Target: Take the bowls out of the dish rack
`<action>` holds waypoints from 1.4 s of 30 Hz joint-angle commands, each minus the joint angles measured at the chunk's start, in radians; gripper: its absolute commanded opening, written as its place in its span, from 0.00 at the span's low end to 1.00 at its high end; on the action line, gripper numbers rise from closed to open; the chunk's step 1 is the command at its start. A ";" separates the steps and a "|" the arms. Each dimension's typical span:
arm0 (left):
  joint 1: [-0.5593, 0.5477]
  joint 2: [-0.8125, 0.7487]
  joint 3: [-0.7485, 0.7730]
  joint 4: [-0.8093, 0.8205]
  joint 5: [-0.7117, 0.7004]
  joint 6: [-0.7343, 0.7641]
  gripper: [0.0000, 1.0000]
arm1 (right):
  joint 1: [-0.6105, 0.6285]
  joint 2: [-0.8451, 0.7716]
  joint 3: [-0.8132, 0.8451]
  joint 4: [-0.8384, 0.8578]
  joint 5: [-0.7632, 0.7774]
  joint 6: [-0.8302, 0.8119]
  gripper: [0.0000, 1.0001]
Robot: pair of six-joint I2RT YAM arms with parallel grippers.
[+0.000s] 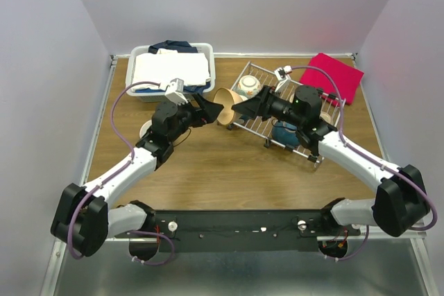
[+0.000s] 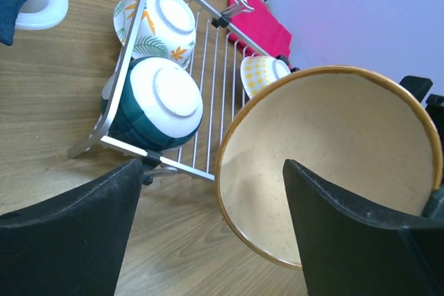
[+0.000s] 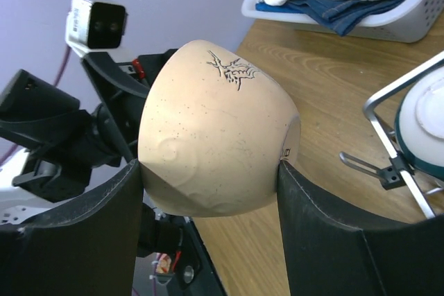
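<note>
The right pincer (image 3: 209, 164) grips a round cream ceramic bowl (image 3: 215, 129), tipped sideways over the wooden surface (image 1: 208, 164) beside the silver wire dish rack (image 2: 129, 46). The left pincer (image 2: 211, 164) gapes wide around its rim.

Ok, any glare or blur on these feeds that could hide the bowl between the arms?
Top external: even light, soft shadows, no glare, cream bowl small but clear. Left wrist: near jaws dark and soft, dish rack sharp. Right wrist: bowl crisp, jaws featureless black.

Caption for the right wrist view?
Right jaws grip a cream bowl by its sides, the left arm behind, dish rack at right.
</note>
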 commanded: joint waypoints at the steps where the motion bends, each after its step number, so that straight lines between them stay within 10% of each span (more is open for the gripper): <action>1: -0.005 0.029 -0.019 0.063 -0.022 -0.073 0.82 | 0.001 -0.030 -0.021 0.196 -0.053 0.078 0.36; 6: -0.007 0.047 -0.030 0.084 0.002 -0.113 0.65 | 0.001 -0.034 -0.041 0.219 -0.056 0.095 0.36; 14: -0.007 0.005 -0.047 0.057 -0.004 -0.108 0.02 | 0.001 -0.054 -0.090 0.249 -0.056 0.111 0.41; 23: -0.005 -0.118 -0.024 -0.173 -0.123 0.048 0.00 | 0.003 -0.135 -0.108 0.087 0.013 -0.009 0.92; 35: 0.056 -0.223 0.143 -0.714 -0.413 0.214 0.00 | 0.001 -0.171 0.020 -0.344 0.208 -0.307 1.00; 42: 0.303 -0.229 0.146 -0.865 -0.358 0.251 0.00 | 0.000 -0.169 0.027 -0.404 0.225 -0.342 1.00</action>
